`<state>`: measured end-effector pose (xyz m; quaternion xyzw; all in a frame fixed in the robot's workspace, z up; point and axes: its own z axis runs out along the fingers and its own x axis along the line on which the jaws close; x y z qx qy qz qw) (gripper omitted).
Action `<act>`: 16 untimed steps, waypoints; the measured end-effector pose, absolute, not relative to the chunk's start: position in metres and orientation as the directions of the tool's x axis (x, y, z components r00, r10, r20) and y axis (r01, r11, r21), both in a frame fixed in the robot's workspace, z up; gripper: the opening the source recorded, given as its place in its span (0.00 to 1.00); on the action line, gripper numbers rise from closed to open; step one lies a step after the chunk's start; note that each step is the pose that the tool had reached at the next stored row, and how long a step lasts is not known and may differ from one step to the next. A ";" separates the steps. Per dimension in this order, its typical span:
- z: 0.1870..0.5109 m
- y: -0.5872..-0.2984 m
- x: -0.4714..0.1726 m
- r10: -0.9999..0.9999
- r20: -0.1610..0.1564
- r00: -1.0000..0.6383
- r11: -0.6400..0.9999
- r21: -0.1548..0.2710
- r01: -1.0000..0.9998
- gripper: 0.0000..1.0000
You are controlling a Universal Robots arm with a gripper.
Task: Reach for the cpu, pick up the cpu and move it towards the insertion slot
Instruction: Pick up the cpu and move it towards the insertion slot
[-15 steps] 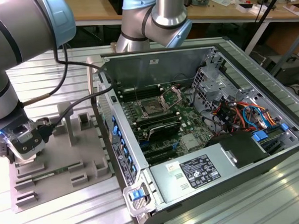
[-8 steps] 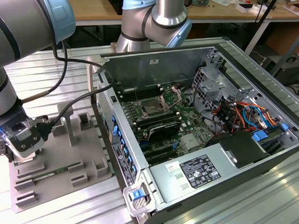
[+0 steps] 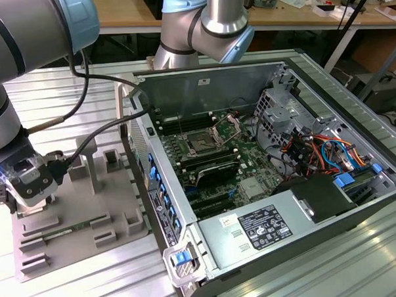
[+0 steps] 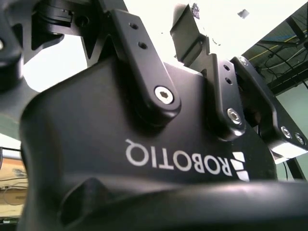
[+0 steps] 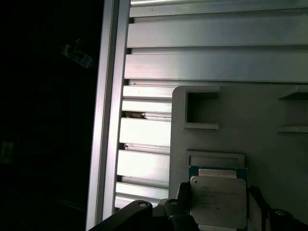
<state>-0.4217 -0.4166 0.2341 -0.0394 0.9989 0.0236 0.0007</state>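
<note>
In the first wrist view the cpu (image 5: 219,192), a small square chip with a silvery top and a green rim, lies at a recess of the grey tray (image 5: 269,144). My gripper (image 5: 219,214) is shut on it, with one dark finger (image 5: 184,206) against each side of the chip. In the exterior view the gripper (image 3: 22,195) hangs low over the tray's (image 3: 76,216) end at that view's left and covers the chip. The insertion slot (image 3: 201,145), a dark square socket with its metal frame raised, sits on the green board inside the open computer case, far off toward that view's right.
The open case (image 3: 264,165) has a tall metal wall facing the tray, and holds a power supply (image 3: 260,228), bundled cables (image 3: 316,150) and long black memory slots (image 3: 215,171). The tray carries upright grey blocks (image 3: 97,166). Ribbed aluminium tabletop (image 5: 144,134) borders the tray.
</note>
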 end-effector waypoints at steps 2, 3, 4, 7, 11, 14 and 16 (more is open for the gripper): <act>0.236 -0.417 -0.422 -0.079 -0.003 -0.997 0.996 0.047 -0.079 0.55; 0.237 -0.417 -0.422 -0.079 -0.003 -0.997 0.996 0.047 -0.079 0.55; 0.237 -0.417 -0.422 -0.079 -0.003 -0.997 0.996 0.047 -0.079 0.55; 0.240 -0.417 -0.422 -0.079 -0.003 -0.997 0.996 0.047 -0.079 0.55; 0.243 -0.417 -0.422 -0.079 -0.003 -0.997 0.996 0.047 -0.079 0.55; 0.245 -0.417 -0.422 -0.079 -0.003 -0.997 0.996 0.047 -0.079 0.55; 0.247 -0.417 -0.422 -0.079 -0.003 -0.997 0.996 0.047 -0.079 0.55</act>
